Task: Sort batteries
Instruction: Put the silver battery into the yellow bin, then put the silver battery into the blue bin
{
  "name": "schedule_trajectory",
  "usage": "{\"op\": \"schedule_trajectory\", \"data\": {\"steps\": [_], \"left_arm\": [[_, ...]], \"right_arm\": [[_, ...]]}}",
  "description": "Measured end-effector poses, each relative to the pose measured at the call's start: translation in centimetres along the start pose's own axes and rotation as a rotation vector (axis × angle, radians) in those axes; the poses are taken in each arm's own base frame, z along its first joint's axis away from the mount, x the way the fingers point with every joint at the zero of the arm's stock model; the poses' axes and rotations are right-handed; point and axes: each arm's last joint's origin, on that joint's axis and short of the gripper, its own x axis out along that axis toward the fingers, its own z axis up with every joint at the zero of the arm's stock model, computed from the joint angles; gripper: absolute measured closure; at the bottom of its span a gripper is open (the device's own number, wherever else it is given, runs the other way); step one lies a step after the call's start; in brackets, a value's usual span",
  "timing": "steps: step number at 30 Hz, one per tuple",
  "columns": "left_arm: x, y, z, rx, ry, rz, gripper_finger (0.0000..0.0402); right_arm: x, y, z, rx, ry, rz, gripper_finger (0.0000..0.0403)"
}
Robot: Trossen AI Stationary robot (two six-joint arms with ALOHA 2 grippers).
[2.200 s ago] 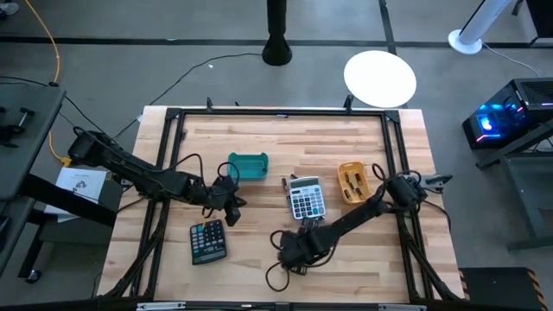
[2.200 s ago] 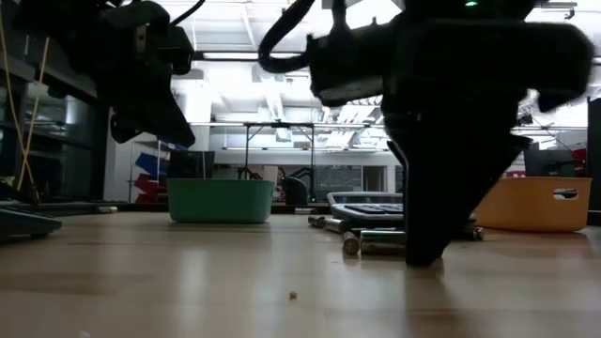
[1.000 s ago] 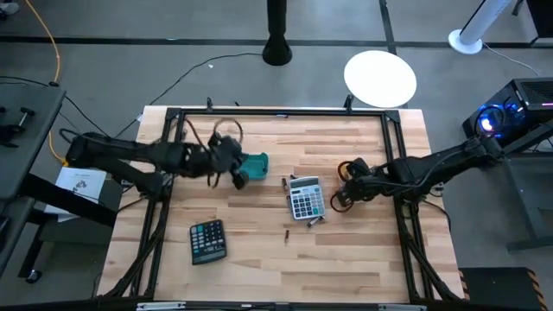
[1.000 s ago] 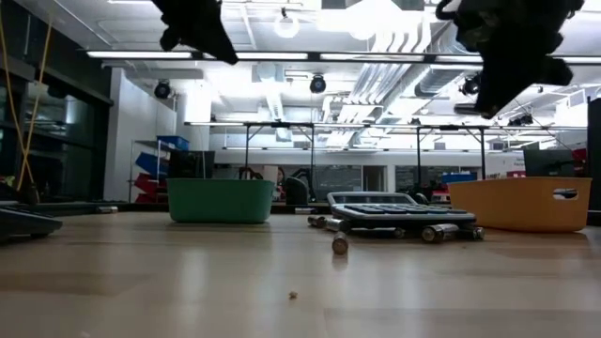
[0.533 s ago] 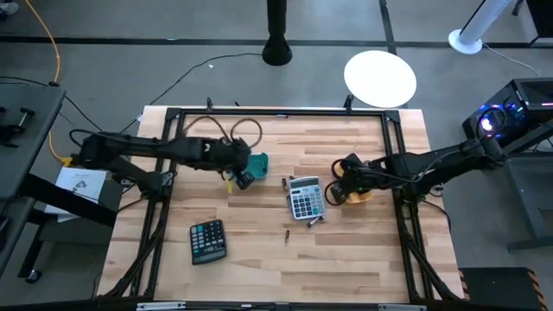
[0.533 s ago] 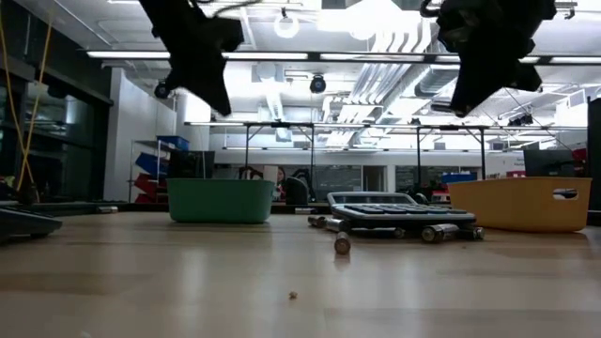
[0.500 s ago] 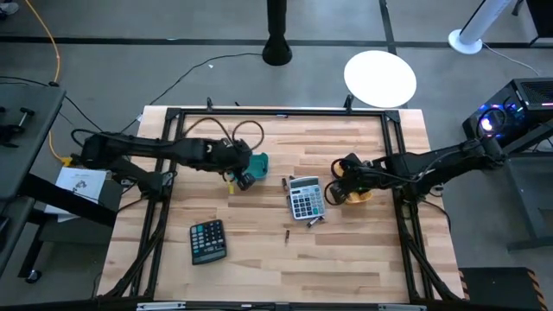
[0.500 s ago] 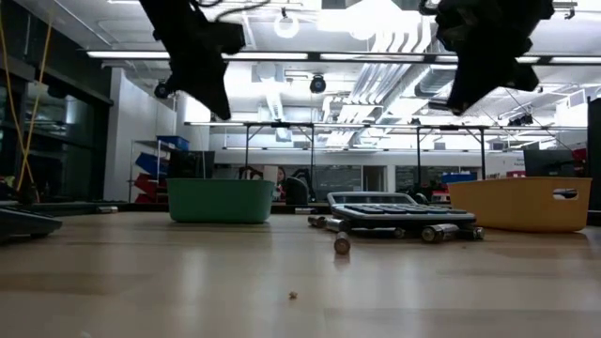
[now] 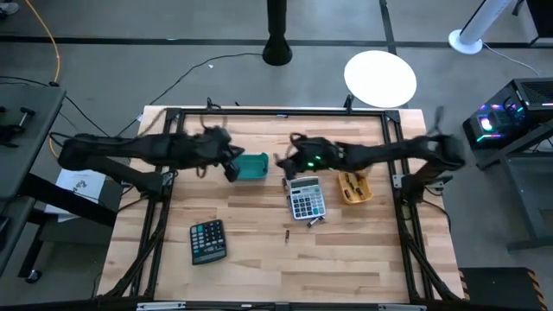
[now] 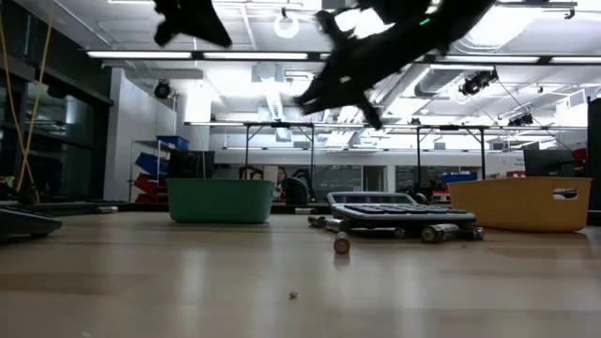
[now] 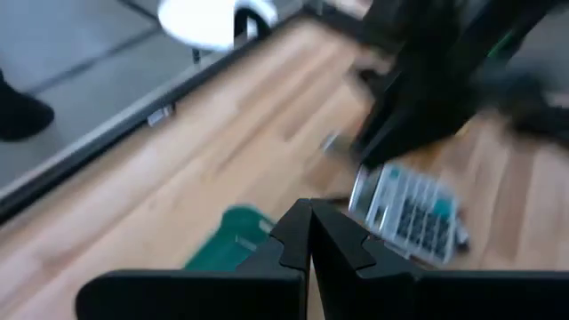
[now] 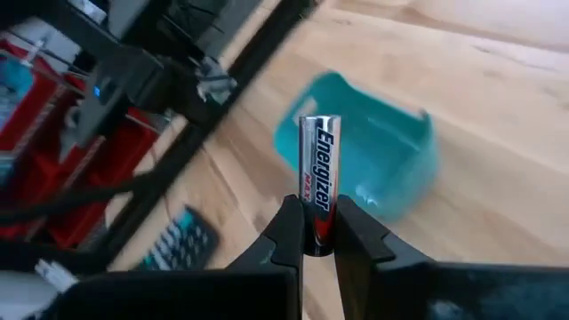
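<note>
Battery [image 12: 318, 194], pinched in right pincer [image 12: 317, 233], has swung from yellow tray [image 9: 354, 187] toward teal tray [image 9: 251, 167].

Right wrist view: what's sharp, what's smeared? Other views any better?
Right wrist view: held battery sharp, label legible; teal tray and table behind smeared. Left wrist view: calculator and background motion-blurred. Low view: arms dark silhouettes against bright ceiling lights. High view: right arm blurred.
</note>
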Motion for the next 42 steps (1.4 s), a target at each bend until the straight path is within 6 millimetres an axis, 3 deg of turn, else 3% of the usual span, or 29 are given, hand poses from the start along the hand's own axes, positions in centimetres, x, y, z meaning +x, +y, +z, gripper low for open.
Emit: {"op": "schedule_trajectory", "data": {"steps": [5, 9, 12, 16, 20, 23, 27, 31, 35, 38, 42], "left_arm": [[-2.0, 0.6, 0.4, -0.048, -0.075, 0.024, 0.0402], [-2.1, 0.3, 0.2, -0.074, -0.079, 0.017, 0.0402], [-1.9, -0.4, -0.1, -0.054, -0.063, 0.002, 0.0401], [-1.5, -1.4, -0.8, -0.040, -0.033, -0.018, 0.0402], [-0.8, -2.6, -1.6, -0.002, 0.007, -0.027, 0.0402], [0.3, -3.9, -2.5, 0.016, 0.056, -0.040, 0.0402], [3.2, -6.8, -4.7, 0.060, 0.181, -0.125, 0.0401], [7.2, -10.6, -7.8, 0.134, 0.276, -0.280, 0.0387], [10.9, -13.4, -10.5, 0.204, 0.369, -0.438, 0.0346], [12.3, -14.6, -11.3, 0.279, 0.414, -0.452, 0.0305], [13.0, -15.2, -11.3, 0.343, 0.432, -0.446, 0.0255]], "right_arm": [[5.1, -0.3, 1.7, -0.010, 0.026, -0.010, 0.0380], [8.3, 0.1, 2.5, 0.000, 0.087, 0.028, 0.0340], [9.5, 0.6, 2.9, -0.048, 0.133, 0.004, 0.0293], [9.1, 1.5, 3.8, -0.144, 0.179, -0.025, 0.0238], [6.4, 2.4, 4.4, -0.270, 0.275, -0.069, 0.0214], [2.7, 3.2, 4.1, -0.379, 0.351, -0.189, 0.0213], [-2.7, 3.5, 2.0, -0.473, 0.423, -0.372, 0.0212], [-8.4, 3.6, -0.5, -0.377, 0.370, -0.428, 0.0212], [-13.0, 3.1, -4.2, -0.192, 0.340, -0.398, 0.0211], [-14.9, 3.1, -7.2, -0.110, 0.357, -0.309, 0.0211], [-14.7, 3.7, -10.8, -0.104, 0.447, -0.177, 0.0211]]}}
